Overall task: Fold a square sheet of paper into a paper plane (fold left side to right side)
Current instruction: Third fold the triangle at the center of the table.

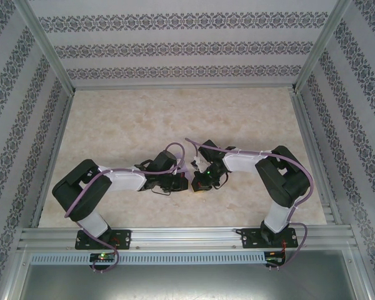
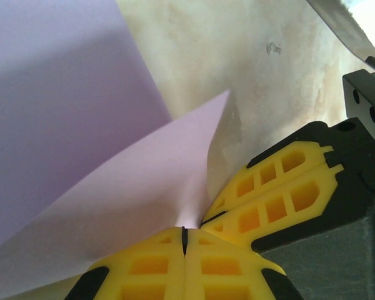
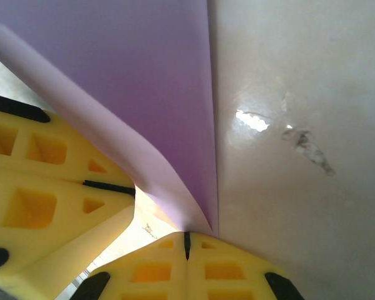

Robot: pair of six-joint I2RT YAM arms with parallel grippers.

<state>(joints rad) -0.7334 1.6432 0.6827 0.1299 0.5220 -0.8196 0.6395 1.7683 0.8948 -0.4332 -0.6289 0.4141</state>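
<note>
1 lilac sheet (image 2: pixel 62 125); left gripper (image 2: pixel 184 232) clenched on it; right gripper (image 3: pixel 187 237) likewise; 2 grippers adjacent.

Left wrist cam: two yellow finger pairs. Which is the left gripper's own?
The bottom-centre pair, seam upright: left gripper, shut on the square sheet of paper. The tilted pair at right is the right gripper.

Lilac paper (image 2: pixel 62 94), yellow end effector fingers (image 2: pixel 203 278), beige marbled table (image 1: pixel 175 119), grey-patterned walls (image 1: pixel 175 47)
</note>
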